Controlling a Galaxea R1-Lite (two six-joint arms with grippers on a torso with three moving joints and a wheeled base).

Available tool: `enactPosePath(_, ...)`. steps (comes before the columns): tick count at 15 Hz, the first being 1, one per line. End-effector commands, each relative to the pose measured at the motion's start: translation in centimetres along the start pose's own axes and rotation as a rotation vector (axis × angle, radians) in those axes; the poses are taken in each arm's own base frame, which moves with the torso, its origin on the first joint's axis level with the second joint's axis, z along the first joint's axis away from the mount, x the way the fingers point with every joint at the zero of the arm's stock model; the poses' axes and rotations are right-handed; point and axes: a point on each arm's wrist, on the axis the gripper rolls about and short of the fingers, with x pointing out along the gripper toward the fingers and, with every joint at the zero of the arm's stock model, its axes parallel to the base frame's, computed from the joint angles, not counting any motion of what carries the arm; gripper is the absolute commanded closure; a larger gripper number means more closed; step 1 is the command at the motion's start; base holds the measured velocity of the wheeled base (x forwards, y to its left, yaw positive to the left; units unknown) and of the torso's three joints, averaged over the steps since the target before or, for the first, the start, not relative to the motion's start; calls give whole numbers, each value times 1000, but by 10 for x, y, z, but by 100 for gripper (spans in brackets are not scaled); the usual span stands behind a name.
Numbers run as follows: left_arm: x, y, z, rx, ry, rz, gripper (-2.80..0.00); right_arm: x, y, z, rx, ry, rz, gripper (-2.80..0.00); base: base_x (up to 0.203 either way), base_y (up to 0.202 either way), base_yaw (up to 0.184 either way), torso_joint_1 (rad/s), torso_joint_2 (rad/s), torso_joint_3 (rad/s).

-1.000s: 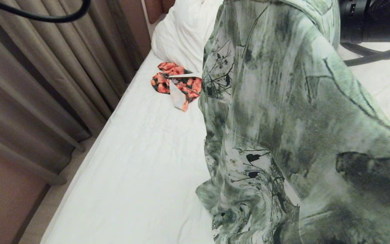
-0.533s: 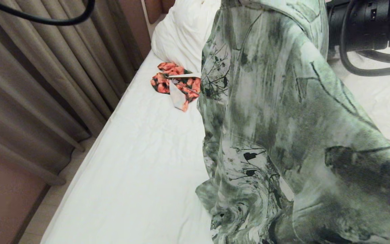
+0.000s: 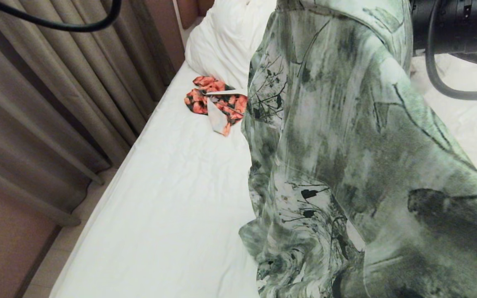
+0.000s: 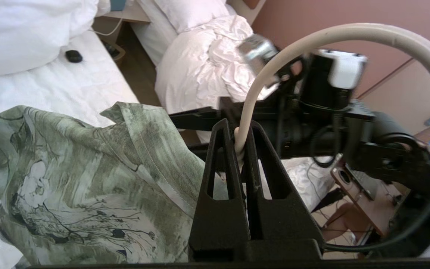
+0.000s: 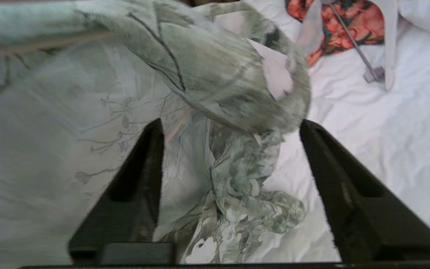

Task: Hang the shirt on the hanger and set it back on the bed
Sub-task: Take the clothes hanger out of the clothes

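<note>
The shirt (image 3: 346, 165) hangs lengthwise over the bed (image 3: 172, 198), collar end up, hem bunched on the sheet. The left gripper (image 4: 242, 138) is clamped on the hanger (image 4: 312, 37) at the base of its hook, which arches up and away. The right gripper (image 5: 230, 127) is spread wide by a blurred sleeve, seemingly gripping nothing. Farther off lies an orange garment (image 3: 215, 101) by the pillow (image 3: 222, 41).

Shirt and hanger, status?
Left gripper shut on hanger. Right gripper fingers open beside shirt. Shirt draped, hem on bed.
</note>
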Motion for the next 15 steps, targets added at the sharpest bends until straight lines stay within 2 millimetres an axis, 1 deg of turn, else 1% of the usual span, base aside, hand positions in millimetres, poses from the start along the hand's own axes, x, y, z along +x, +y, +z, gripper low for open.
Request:
enactPosePath(1,-3,-2,1,-5,-2,-8,0,7,0,-4,-15,17,14,-280,0,0,0,0,0,0)
enactPosePath(3,-3,-2,1,-4,-2,-8,0,13,-1,-5,-41,11,17,-280,0,0,0,0,0,0)
enactPosePath(6,-2,-2,1,-5,1,-8,0,24,-4,-3,-63,-49,11,-280,0,0,0,0,0,0)
enactPosePath(10,-3,-2,1,-5,0,-9,0,30,-5,-6,-60,-42,11,-280,0,0,0,0,0,0)
enactPosePath(11,-2,-2,1,-5,1,-9,0,29,-5,-6,-60,-42,9,0,0,0,0,0,0,0)
enactPosePath(15,-3,-3,1,-5,-1,-10,0,30,-7,-5,-59,-46,-22,0,0,0,0,0,0,0)
